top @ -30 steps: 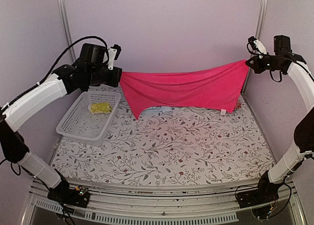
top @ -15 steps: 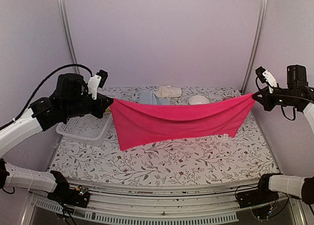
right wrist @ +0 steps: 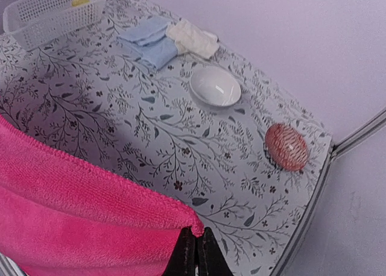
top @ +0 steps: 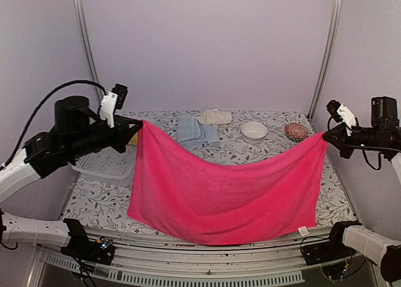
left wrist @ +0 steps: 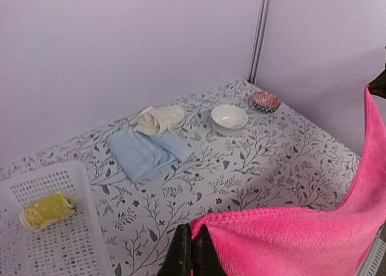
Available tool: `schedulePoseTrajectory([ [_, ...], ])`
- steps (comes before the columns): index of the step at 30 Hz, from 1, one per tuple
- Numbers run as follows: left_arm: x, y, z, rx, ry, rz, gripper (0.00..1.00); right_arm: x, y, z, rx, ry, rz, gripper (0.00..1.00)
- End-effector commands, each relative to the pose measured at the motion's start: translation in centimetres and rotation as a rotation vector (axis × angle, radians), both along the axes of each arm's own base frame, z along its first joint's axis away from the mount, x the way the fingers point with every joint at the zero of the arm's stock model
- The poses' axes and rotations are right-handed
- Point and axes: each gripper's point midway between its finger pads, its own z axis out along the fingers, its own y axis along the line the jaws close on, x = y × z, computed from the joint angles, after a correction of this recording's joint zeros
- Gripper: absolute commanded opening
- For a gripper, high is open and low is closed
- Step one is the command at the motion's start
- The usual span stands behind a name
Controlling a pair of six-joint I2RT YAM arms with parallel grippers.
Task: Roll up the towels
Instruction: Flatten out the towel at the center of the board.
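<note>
The hot pink towel (top: 219, 193) hangs spread out in the air over the front of the table, held by its two upper corners. My left gripper (top: 139, 125) is shut on the left corner, seen in the left wrist view (left wrist: 192, 231) pinching the pink towel (left wrist: 289, 240). On the right corner my right gripper (top: 325, 136) is shut too, fingertips (right wrist: 196, 232) clamping the pink hem (right wrist: 72, 216). At the back lie the light blue towel (top: 196, 130) and, beside it, the cream towel (top: 215, 116). A rolled yellow-green towel (left wrist: 47, 210) lies in the basket.
The white mesh basket (top: 106, 165) stands at the left, partly behind my left arm. A white bowl (top: 254, 131) and a red patterned round thing (top: 296, 131) sit at the back right. Walls close in the back and both sides.
Both grippers have carried the pink towel from the back toward the front. It now hangs full length, its lower edge near the table's front edge.
</note>
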Motion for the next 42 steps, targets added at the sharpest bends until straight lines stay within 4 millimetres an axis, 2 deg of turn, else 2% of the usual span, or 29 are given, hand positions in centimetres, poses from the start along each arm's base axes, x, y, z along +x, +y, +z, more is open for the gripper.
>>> schedulePoseTrajectory([
  [1,6.6,-0.1,-12.1,0.173,0.328,0.166,0.00,5.6,-2.9,-10.4,-0.063,0.232,-0.111,0.03],
  [3,9.3,-0.4,-16.2,0.209,0.437,0.175,0.00,8.1,-3.7,-14.3,-0.064,0.316,-0.142,0.02],
  [6,13.6,-1.6,-20.6,0.287,0.488,0.175,0.00,12.8,-4.7,-18.5,-0.049,0.407,-0.187,0.05],
  [7,14.9,-2.0,-21.9,0.320,0.505,0.168,0.06,14.8,-5.3,-19.4,-0.047,0.428,-0.217,0.08],
  [9,17.4,-2.4,-23.5,0.378,0.534,0.200,0.20,18.1,-6.2,-22.0,-0.026,0.518,-0.281,0.21],
  [10,18.5,-2.4,-24.0,0.402,0.540,0.221,0.26,19.8,-6.5,-21.4,-0.017,0.512,-0.302,0.30],
  [13,19.9,-2.8,-23.4,0.401,0.537,0.245,0.37,21.7,-6.3,-19.4,0.046,0.502,-0.317,0.37],
  [16,19.1,-2.9,-21.9,0.364,0.529,0.241,0.45,20.9,-6.0,-17.7,0.056,0.476,-0.314,0.40],
  [18,17.8,-2.6,-21.4,0.344,0.538,0.230,0.47,18.9,-5.4,-17.6,0.059,0.500,-0.291,0.41],
  [21,15.4,-2.1,-21.5,0.323,0.566,0.209,0.47,15.6,-4.3,-16.8,0.063,0.516,-0.235,0.42],
  [25,13.2,-0.7,-22.4,0.340,0.610,0.219,0.48,11.6,-3.4,-17.1,0.058,0.556,-0.191,0.42],
  [29,11.6,-1.3,-22.8,0.365,0.647,0.167,0.48,9.4,-3.3,-17.5,0.041,0.587,-0.193,0.41],
  [34,13.0,-0.2,-22.9,0.450,0.608,0.226,0.49,8.2,-3.1,-18.9,0.035,0.621,-0.185,0.40],
  [39,15.6,-2.4,-22.4,0.427,0.575,0.187,0.48,8.8,-2.2,-20.5,0.042,0.667,-0.161,0.39],
  [42,17.8,-4.0,-22.4,0.396,0.553,0.163,0.49,10.1,-1.8,-21.4,0.032,0.675,-0.163,0.38],
])
